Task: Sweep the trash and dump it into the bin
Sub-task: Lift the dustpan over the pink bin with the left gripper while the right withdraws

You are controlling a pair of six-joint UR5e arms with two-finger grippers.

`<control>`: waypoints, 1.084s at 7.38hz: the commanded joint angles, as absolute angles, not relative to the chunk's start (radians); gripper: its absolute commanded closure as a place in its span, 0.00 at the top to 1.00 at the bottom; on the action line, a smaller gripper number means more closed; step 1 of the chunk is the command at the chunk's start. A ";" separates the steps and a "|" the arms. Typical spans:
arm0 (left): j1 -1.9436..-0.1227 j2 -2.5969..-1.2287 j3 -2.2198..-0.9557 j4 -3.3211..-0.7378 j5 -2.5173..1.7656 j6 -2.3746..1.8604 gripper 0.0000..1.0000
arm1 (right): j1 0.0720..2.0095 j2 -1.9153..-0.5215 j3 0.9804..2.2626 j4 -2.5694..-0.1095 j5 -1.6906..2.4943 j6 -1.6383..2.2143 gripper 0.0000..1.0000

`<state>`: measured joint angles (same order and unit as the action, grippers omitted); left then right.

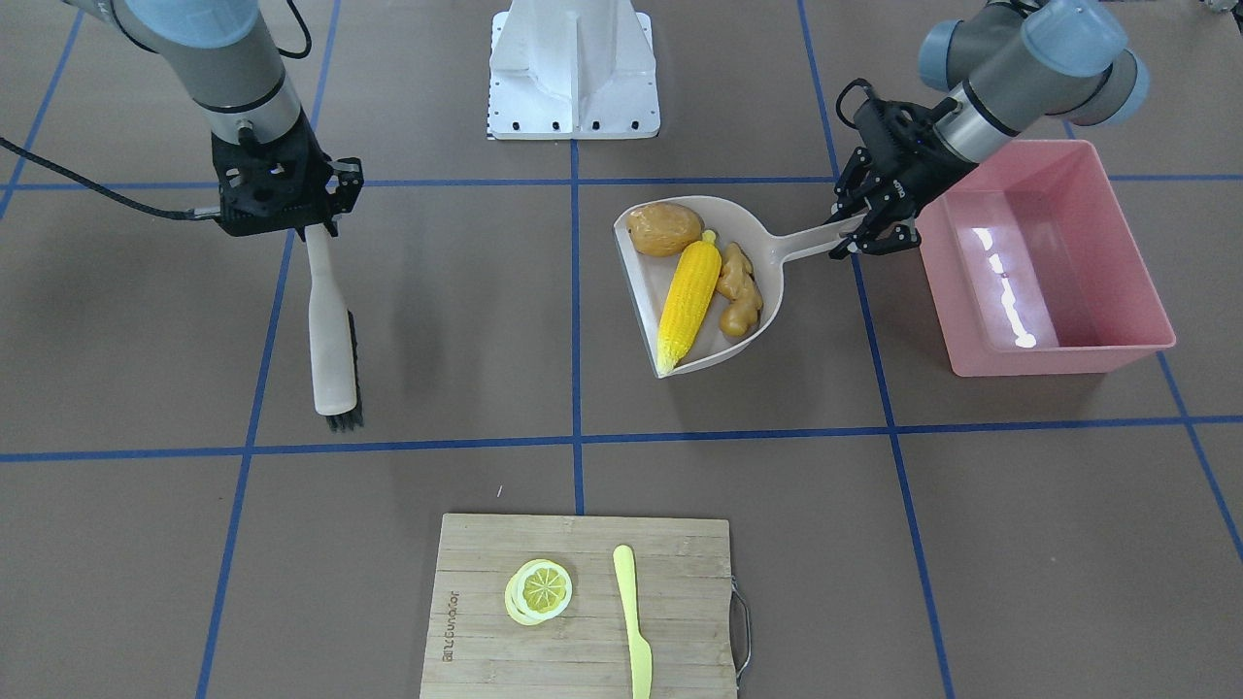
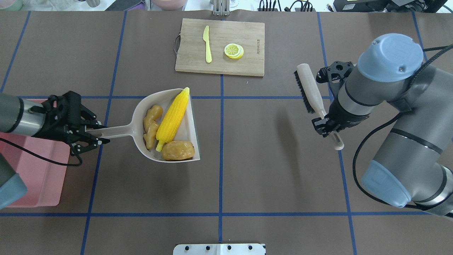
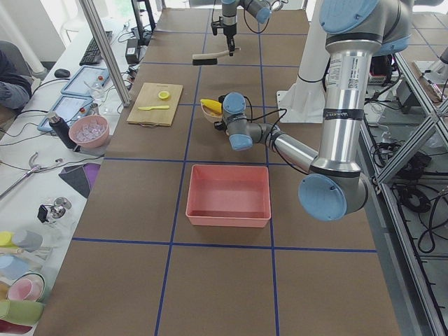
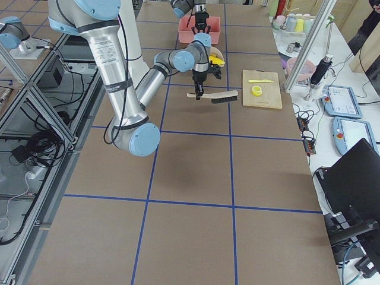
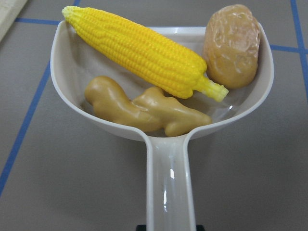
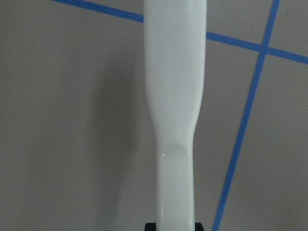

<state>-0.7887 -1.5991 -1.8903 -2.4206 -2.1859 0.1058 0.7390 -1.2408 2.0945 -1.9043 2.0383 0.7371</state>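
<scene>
Overhead, the left arm (image 2: pixel 16 117) covers part of the edge-cropped bin (image 2: pixel 46 180).

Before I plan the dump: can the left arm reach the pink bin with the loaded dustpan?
Probably yes: the bin stands open-topped beside the left fingers holding the dustpan, nothing between them.

Brown table (image 2: pixel 283 177) gridded in blue tape (image 2: pixel 221 159); alongside, seemingly a cluttered white bench (image 3: pixel 28 150).
</scene>
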 commanded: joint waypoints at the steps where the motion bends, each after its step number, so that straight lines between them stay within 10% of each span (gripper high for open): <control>1: -0.940 -1.475 -1.933 -2.474 -2.268 0.086 0.00 | 0.816 -1.356 2.065 -1.838 2.071 0.715 0.00; 8: -1.508 -0.988 -1.869 -2.536 -2.591 0.199 0.00 | 0.937 -1.730 1.910 -1.385 2.175 0.703 0.00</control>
